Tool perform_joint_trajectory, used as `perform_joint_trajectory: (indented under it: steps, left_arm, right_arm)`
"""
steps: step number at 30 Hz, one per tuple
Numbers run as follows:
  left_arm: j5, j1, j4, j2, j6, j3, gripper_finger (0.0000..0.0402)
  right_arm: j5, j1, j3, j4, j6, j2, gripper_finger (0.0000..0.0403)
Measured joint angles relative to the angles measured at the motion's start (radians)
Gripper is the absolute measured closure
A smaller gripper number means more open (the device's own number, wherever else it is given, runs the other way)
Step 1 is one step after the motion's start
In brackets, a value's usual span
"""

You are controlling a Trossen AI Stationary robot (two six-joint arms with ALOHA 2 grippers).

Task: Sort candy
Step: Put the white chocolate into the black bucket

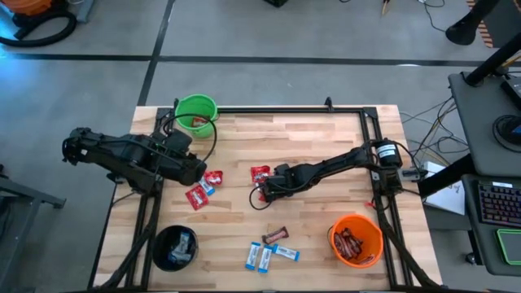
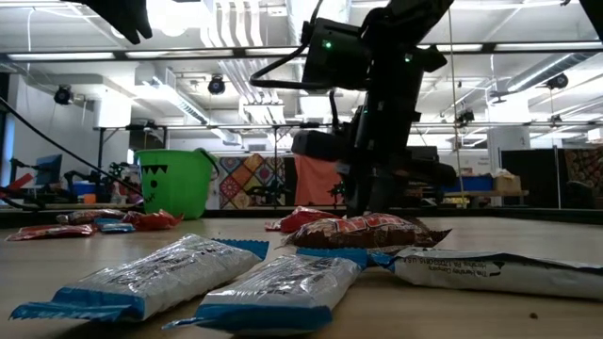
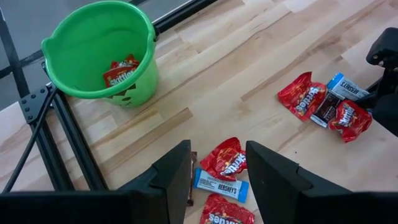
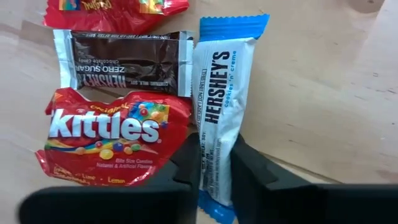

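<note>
We are mid-sort, at the pick. Our right gripper (image 4: 214,165) is down at the table's middle with its fingers clamped on the near end of a blue-and-white Hershey's cookies 'n' creme packet (image 4: 219,93). This packet lies just beside a red Skittles packet (image 4: 109,134) and a dark brown Hershey's zero sugar bar (image 4: 124,62).

The left gripper (image 3: 217,171) hovers with fingers apart over a small cluster of red packets (image 1: 198,192) near the table's left side, just in front of the green bucket (image 1: 196,112).

Next, we judge, comes a clean lift that leaves the neighbours behind, then a carry to the black bucket (image 1: 175,247) at the near left, where a blue-and-white packet seems to lie. The orange bucket (image 1: 356,241) holds what look like brown bars, the green one Skittles.
</note>
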State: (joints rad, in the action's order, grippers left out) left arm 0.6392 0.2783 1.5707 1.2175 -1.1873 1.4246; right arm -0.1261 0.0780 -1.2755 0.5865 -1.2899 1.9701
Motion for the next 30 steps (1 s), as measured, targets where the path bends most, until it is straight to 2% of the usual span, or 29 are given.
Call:
perform_joint_trajectory:
  steps: [4, 15, 22, 30]
  left_arm:
    - [0.0, 0.0, 0.0, 0.0, 0.0, 0.0, 0.0265]
    - [-0.002, 0.0, 0.0, 0.0, 0.028, 0.0, 0.0265]
    - [-0.001, 0.0, -0.01, 0.012, 0.064, 0.0, 0.0265]
    - [0.003, 0.0, -0.096, 0.054, 0.121, 0.0, 0.0265]
  right_arm:
    - [-0.001, 0.0, 0.0, 0.002, 0.008, 0.0, 0.0384]
    - [-0.023, 0.0, 0.005, 0.053, 0.034, -0.081, 0.0388]
    - [-0.055, 0.005, -0.003, 0.052, 0.056, -0.196, 0.0389]
    - [-0.106, 0.058, -0.047, 0.028, 0.136, -0.329, 0.0389]
